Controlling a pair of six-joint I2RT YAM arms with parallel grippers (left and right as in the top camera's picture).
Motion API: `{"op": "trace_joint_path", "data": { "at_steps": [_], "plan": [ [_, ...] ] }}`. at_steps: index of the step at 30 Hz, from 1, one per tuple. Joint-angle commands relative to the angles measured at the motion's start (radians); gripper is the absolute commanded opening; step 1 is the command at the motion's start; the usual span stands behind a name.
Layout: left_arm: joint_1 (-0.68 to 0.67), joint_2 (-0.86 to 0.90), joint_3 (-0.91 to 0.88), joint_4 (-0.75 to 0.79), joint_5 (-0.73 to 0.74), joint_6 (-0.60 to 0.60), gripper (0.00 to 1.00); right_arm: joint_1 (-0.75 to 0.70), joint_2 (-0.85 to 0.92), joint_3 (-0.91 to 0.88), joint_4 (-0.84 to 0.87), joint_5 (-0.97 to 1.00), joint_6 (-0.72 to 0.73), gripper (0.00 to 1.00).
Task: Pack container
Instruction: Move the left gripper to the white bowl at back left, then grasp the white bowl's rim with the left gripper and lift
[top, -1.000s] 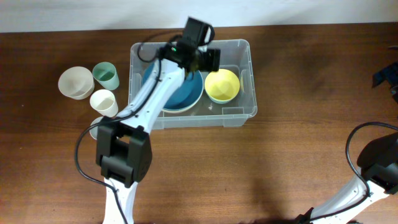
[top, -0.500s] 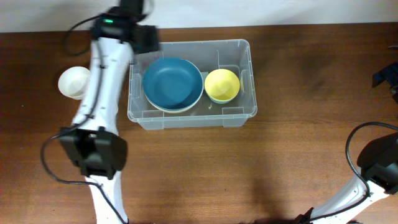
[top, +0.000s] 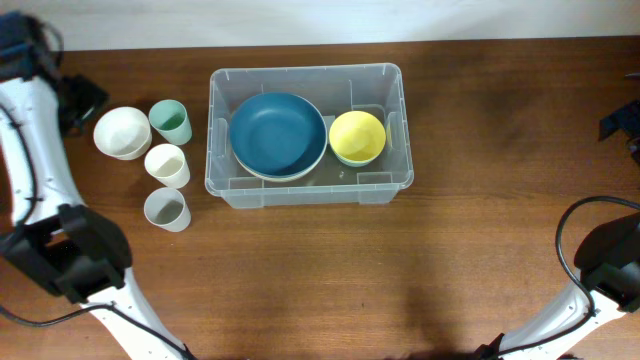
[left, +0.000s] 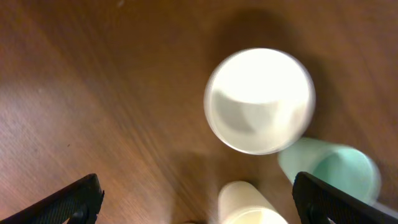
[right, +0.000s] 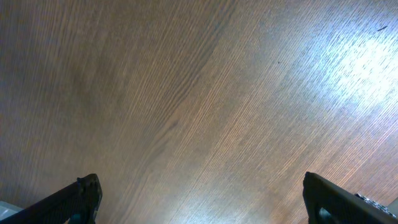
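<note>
- Nothing readable here, honestly: no text, brand, number or sign.
- The large clear rectangular plastic bin (top: 372, 178) shows no lettering I can make out from overhead.
- The left wrist view of the white round bowl (left: 259, 99) is blurry, just plain surface.

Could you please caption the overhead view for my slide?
Clear container holds blue bowl and yellow bowl; three cups and a white bowl stand outside beside it.

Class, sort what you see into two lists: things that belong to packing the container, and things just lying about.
Belong: container, blue bowl, yellow bowl (both inside); likely next, white bowl, green cup, cream cup, grey cup.
Lying about: nothing loose; only the table.
</note>
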Motion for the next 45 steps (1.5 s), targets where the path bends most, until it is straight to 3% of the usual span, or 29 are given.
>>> {"op": "trace_joint_path", "data": {
  "at_steps": [1, 8, 16, 45],
  "plan": [
    [0.030, -0.001, -0.102, 0.040, 0.070, -0.035, 0.99, -0.002, -0.019, -0.005, 0.000, 0.016, -0.006, 0.99],
    [0.030, 0.001, -0.303, 0.236, 0.071, -0.057, 0.99, -0.002, -0.019, -0.005, 0.000, 0.016, -0.006, 0.99],
    [0.030, 0.021, -0.361, 0.344, 0.113, -0.099, 0.99, -0.002, -0.019, -0.005, 0.000, 0.016, -0.006, 0.99],
    [0.030, 0.159, -0.361, 0.345, 0.116, -0.121, 0.99, -0.002, -0.019, -0.005, 0.000, 0.016, -0.006, 0.99]
  ]
}}
